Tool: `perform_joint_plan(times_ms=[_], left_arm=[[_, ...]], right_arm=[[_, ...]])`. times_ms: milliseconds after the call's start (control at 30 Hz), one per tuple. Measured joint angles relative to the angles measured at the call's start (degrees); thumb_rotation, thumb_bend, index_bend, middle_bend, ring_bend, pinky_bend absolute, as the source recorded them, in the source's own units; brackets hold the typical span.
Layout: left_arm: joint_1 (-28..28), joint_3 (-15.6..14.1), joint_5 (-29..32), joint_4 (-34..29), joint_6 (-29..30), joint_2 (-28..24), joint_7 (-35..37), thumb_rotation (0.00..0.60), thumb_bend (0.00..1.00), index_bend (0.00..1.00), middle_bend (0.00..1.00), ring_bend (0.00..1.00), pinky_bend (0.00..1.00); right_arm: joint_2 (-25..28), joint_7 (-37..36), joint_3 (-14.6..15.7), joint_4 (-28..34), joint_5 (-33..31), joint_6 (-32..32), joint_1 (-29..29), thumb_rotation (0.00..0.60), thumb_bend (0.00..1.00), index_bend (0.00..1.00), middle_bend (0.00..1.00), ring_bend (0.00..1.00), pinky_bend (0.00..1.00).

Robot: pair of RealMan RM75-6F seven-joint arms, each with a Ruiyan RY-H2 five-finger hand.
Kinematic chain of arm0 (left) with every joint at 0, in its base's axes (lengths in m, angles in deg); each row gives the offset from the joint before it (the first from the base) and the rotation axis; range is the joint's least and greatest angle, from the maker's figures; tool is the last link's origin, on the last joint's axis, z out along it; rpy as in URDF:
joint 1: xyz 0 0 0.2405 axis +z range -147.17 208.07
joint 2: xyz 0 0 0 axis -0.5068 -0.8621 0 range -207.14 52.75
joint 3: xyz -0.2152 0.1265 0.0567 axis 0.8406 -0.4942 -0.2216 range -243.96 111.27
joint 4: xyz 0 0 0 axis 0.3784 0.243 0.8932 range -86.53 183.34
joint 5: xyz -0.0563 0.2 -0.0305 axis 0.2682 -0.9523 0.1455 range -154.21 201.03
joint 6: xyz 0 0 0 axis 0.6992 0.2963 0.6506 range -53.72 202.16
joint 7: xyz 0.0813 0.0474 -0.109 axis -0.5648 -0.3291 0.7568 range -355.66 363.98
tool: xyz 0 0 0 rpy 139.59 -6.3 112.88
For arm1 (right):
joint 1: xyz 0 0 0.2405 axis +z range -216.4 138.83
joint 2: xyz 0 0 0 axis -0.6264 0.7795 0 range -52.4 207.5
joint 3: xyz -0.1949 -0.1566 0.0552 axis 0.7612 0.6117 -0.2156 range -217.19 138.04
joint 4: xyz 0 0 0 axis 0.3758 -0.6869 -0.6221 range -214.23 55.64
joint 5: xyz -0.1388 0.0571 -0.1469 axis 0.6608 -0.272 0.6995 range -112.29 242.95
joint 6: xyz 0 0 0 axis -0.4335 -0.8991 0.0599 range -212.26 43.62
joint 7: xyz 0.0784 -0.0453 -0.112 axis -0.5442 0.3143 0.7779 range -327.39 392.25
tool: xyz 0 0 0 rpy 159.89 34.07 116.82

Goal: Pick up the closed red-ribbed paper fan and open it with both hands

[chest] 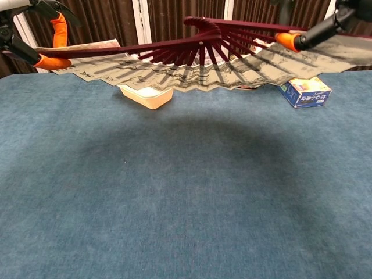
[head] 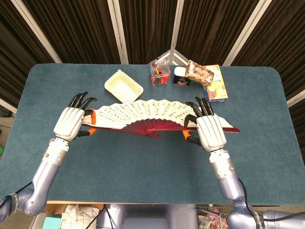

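I see the blue tabletop (head: 267, 143) spanning the view, with dark curtains (head: 143, 24) hanging behind its far edge. Above its middle the fan (head: 143, 114) is held in the air, spread wide, its long axis running left to right across the tabletop. The paper arc bulges away from me toward the far edge, and the red ribs gather at a pivot on the near side. My left hand (head: 70, 123) grips the fan's left end rib, and my right hand (head: 210, 131) grips the right end rib, whose tip sticks out past it. A cream tray (head: 124, 87) sits just beyond the fan. A blue box (chest: 305, 92) lies at the far right, near some small containers (head: 160, 72).
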Motion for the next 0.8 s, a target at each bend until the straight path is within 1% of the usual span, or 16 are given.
perform_joint_plan(times_ms=[167,567,800], left_arm=[[-0.3,-0.2,-0.1,0.0,0.0,0.7,-0.4,0.600,0.45,0.73,0.17,0.00,0.00],[-0.5,-2.1,-0.7,0.5,0.2,3.3,-2.3,0.600,0.45,0.73,0.17,0.00,0.00],[-0.7,-2.7,-0.8,2.0,0.3,5.3,-2.9,0.600,0.45,0.73,0.17,0.00,0.00]], right_arm=[[0.1,-1.0,1.3,-1.2,1.3,0.1,-0.9,0.600,0.47,0.76,0.22,0.00,0.00],[0.8,-3.7,4.6,-3.8,3.7,-0.3,-4.0,0.600,0.47,0.76,0.22,0.00,0.00],[0.5,-5.8,5.7,-6.3,5.0,-0.4,-5.2,0.600,0.47,0.76,0.22,0.00,0.00]])
